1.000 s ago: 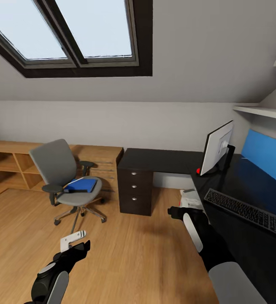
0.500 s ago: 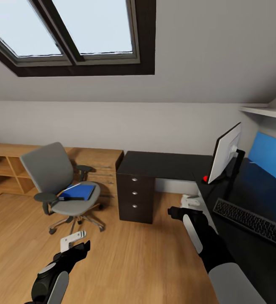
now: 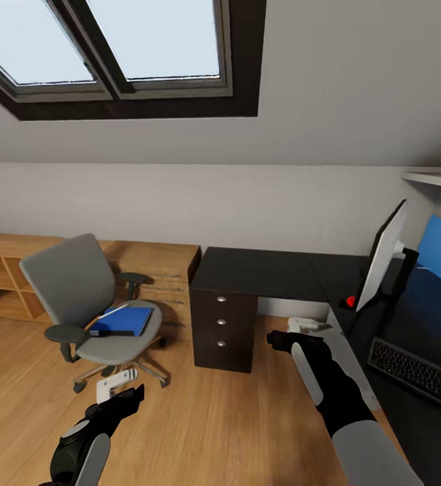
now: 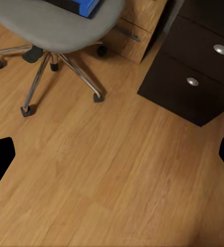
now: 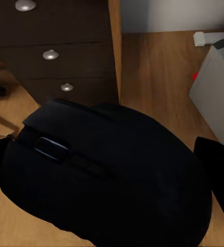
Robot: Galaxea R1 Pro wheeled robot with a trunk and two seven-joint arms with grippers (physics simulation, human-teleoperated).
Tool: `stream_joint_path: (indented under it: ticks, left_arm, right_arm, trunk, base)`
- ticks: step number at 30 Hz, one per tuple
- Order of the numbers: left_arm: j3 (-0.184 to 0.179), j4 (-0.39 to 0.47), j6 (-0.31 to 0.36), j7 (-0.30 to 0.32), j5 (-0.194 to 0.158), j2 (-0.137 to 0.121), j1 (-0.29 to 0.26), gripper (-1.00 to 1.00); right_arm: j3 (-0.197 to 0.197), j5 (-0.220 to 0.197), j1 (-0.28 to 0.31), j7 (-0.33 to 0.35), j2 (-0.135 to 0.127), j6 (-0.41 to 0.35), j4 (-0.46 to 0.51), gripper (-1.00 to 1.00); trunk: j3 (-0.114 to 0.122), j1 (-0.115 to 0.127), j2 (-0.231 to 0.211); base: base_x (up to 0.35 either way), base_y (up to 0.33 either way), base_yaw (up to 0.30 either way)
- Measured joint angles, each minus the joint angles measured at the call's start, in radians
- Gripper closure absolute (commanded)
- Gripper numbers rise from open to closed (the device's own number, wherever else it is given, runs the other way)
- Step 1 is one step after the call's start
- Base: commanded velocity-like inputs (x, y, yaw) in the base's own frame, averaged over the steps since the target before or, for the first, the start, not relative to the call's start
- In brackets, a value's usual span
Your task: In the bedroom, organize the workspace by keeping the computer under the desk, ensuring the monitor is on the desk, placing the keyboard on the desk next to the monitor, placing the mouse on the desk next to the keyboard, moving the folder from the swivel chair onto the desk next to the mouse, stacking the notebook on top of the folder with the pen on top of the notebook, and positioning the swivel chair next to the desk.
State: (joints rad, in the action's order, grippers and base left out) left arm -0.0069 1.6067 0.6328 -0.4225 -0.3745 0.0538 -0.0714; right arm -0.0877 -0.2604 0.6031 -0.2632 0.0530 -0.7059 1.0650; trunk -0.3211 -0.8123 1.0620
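The grey swivel chair (image 3: 79, 290) stands on the floor left of the black desk (image 3: 261, 266). The blue folder (image 3: 125, 320) lies on its seat, with a dark flat notebook (image 3: 114, 333) at the folder's near edge. The monitor (image 3: 382, 260) and keyboard (image 3: 416, 371) are on the desk at right. My right gripper (image 3: 279, 339) is shut on the black mouse (image 5: 107, 175), held over the floor by the desk's edge. The light grey computer (image 5: 217, 87) shows beyond it. My left gripper (image 3: 123, 391) hangs open over the floor near the chair's base (image 4: 50, 72).
A low light-wood shelving counter (image 3: 5, 270) runs along the back wall behind the chair. The dark drawer unit (image 3: 224, 324) with silver knobs stands under the desk's left end. A small red thing (image 3: 350, 302) sits by the monitor's base. Wood floor (image 3: 200, 418) lies ahead.
The whole view has shifted: the monitor and keyboard slid toward the right edge and the skylight grew, so the camera moved. Both arms keep the same pose, the mouse still held.
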Motion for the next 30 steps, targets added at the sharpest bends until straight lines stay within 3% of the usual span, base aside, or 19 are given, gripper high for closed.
stream_joint_path:
  ticks: [10, 19, 30]
  left_arm:
    - [0.0, 0.0, 0.0, -0.001, 0.002, 0.0, 0.0, -1.0]
    - [0.0, 0.0, 0.0, -0.001, 0.002, 0.0, 0.0, -1.0]
    - [0.0, 0.0, 0.0, -0.001, 0.005, 0.0, 0.0, -1.0]
  right_arm:
    - [0.003, 0.006, 0.0, 0.001, 0.0, 0.009, 0.0, 1.0]
    - [0.003, 0.008, 0.0, 0.001, -0.001, 0.015, 0.0, 1.0]
    - [0.003, 0.009, -0.001, 0.0, 0.0, 0.015, 0.0, 1.0]
  trunk:
    - [0.002, 0.0, 0.0]
    - [0.016, -0.001, 0.0]
    - [0.02, 0.0, 0.0]
  base:
    - [0.32, 0.089, 0.0]
    - [0.068, 0.003, 0.0]
    - [0.298, 0.0, 0.0]
